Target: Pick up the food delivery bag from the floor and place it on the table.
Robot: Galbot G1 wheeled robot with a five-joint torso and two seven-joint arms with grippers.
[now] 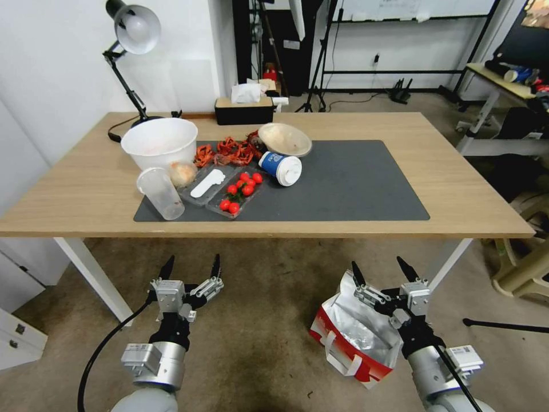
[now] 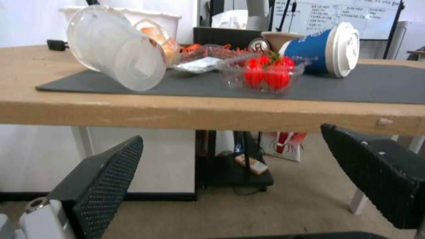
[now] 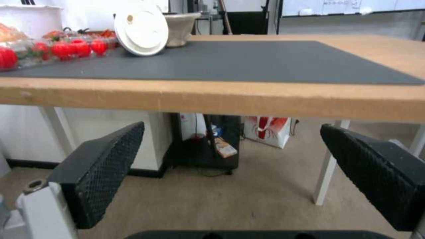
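The delivery bag (image 1: 354, 337), white outside with red side and silver foil lining, stands open and tilted on the floor (image 1: 257, 343) before the counter (image 1: 86, 189). The right gripper (image 1: 384, 273), jaws spread, hovers above its open mouth. The left gripper (image 1: 191, 266), jaws spread, is well apart from it.

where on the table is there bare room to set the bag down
The right half of the dark grey mat, right of the tipped blue cup, and the bare wood of the table beyond it. The left half is crowded: white bowl, clear cup, tomato tray.
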